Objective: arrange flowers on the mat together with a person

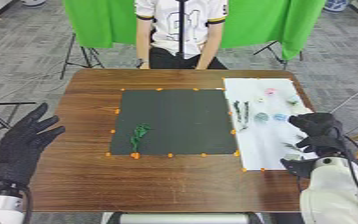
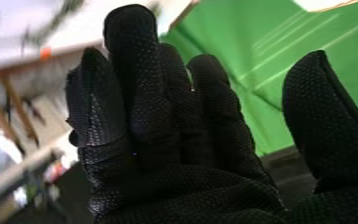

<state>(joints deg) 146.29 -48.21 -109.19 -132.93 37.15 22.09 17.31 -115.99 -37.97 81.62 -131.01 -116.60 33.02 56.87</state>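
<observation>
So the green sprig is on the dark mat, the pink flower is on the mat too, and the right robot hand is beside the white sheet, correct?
Not quite: the head view shows the pink flower on the white sheet. The green sprig is on the dark mat.

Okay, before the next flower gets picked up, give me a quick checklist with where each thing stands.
1. Right hand empty and open: ok, fingers straight, nothing held.
2. Left hand away from the dark mat: ok, it is off the mat's left side.
3. Green sprig on the mat: ok, lying near its front left corner.
4. Flowers available: ok, a pink flower and a blue flower lie on the white sheet.
5. Blooms on the mat: not ok, only greenery there.
6. Sheet beneath the right hand free of pieces: not ok, dark sprig pieces lie there.
</observation>
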